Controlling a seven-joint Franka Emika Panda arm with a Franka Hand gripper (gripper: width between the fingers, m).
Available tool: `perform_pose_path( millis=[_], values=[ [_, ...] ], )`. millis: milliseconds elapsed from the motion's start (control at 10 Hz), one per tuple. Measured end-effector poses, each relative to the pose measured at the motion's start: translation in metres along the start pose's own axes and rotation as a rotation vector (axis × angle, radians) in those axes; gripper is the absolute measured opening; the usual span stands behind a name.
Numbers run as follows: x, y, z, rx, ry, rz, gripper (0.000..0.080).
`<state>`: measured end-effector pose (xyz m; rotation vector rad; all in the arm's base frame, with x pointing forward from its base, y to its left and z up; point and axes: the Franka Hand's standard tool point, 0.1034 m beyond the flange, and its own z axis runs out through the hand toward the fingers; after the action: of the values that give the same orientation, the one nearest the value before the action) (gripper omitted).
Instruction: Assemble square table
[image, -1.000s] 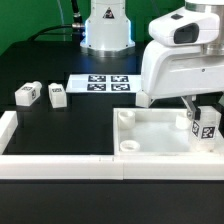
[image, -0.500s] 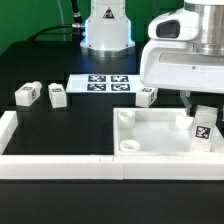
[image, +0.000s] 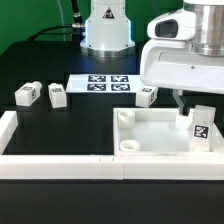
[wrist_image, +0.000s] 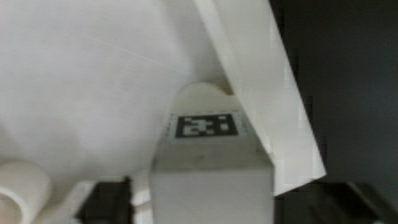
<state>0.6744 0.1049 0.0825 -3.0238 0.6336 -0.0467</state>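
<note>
The white square table top (image: 150, 138) lies at the exterior view's lower right, raised rim up. One tagged white leg (image: 201, 128) stands upright in its right corner. My gripper (image: 196, 99) is closed on that leg. Another leg (image: 146, 96) lies just beyond the top's far rim. Two more legs (image: 27, 94) (image: 57, 96) lie at the left. In the wrist view my gripper (wrist_image: 208, 205) is partly closed. A black-white tag (wrist_image: 208, 126) on a pale surface shows beyond the dark fingers (wrist_image: 111, 205), beside the top's rim (wrist_image: 267, 100).
The marker board (image: 103, 83) lies flat at the back middle, in front of the robot base (image: 106, 30). Long white border rails run along the left (image: 8, 128) and the front (image: 60, 166) of the black table.
My gripper kept hold of the leg in the right corner and turned. The leg stays standing there. The other parts have not moved.
</note>
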Motion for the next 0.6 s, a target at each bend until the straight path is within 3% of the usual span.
perform_pose_path(
  millis=[100,200,600],
  values=[
    [-0.0005,-0.0007,0.0,0.0,0.0,-0.085,0.0607],
    [-0.0002,-0.0003,0.0001,-0.006,0.002,-0.236,0.0638],
    [-0.0001,-0.001,0.0,-0.01,0.004,-0.696,0.0649]
  ],
)
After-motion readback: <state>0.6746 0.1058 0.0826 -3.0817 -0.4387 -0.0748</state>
